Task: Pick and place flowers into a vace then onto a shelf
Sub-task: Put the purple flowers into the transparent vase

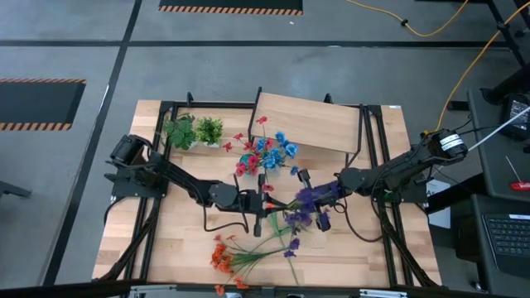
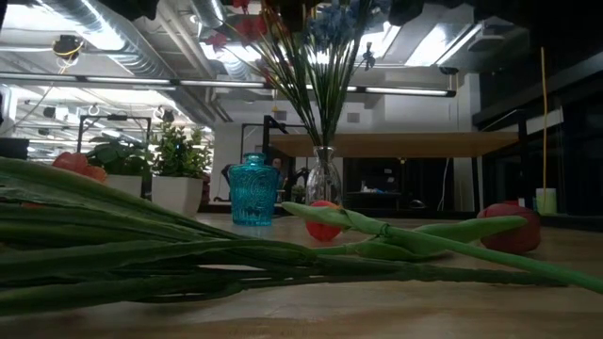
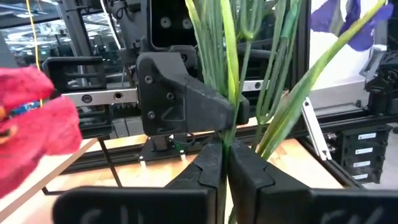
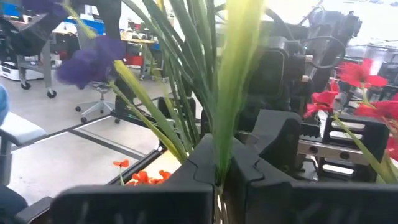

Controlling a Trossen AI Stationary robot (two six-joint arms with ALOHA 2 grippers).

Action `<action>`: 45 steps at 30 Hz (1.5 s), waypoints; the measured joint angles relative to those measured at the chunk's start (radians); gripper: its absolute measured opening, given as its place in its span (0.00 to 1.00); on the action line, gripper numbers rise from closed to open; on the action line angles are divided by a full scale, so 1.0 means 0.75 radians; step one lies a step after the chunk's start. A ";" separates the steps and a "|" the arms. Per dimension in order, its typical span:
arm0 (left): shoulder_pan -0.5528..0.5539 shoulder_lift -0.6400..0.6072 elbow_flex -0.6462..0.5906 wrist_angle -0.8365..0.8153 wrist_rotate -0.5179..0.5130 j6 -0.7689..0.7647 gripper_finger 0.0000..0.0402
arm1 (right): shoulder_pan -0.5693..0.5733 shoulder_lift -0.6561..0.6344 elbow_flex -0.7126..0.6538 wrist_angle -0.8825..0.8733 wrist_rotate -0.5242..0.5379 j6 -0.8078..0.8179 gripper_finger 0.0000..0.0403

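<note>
At the upper left of the high view's table stand two leafy potted plants [image 1: 195, 131], side by side near the tabletop's [image 1: 166, 248] back edge. Right of them, at upper centre, a clear glass vase [image 2: 323, 181] holds a bunch of red and blue flower sprays [image 1: 263, 152], their stems fanning up out of its neck in the low view; a small teal jar [image 2: 254, 189] stands just to its left there, and what it holds cannot be made out. Behind the vase, the shelf [image 1: 308, 122] sits tilted at the upper centre-right. Lower down, at centre, the left gripper [image 1: 263, 209] is closed on the green stems of a purple flower spray [image 1: 305, 207]; its wrist view shows both fingers [image 3: 208, 171] pressed together around them. Just to the right, the right gripper [image 1: 308, 197] is clamped on the same bunch, a stem pinched between its fingers [image 4: 202, 165]. At bottom centre, orange flowers [image 1: 228, 255] lie flat on the table with long stems stretching rightward.
</note>
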 joint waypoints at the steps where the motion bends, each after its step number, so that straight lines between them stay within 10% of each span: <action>1: -0.006 -0.002 0.000 -0.005 -0.008 0.011 0.07 | 0.001 0.000 0.000 0.001 -0.006 0.000 0.03; 16: -0.269 -0.208 -0.002 -0.429 -0.372 -0.015 0.27 | -0.007 -0.207 0.000 -0.309 0.080 -0.005 0.01; 28: -0.373 -0.238 -0.002 -0.928 -0.526 -0.340 0.10 | -0.179 -0.237 -0.139 -0.166 0.202 -0.030 0.01; 45: -0.372 -0.238 -0.002 -1.044 -0.496 -0.354 0.01 | -0.428 -0.240 -0.310 0.268 0.117 -0.019 0.01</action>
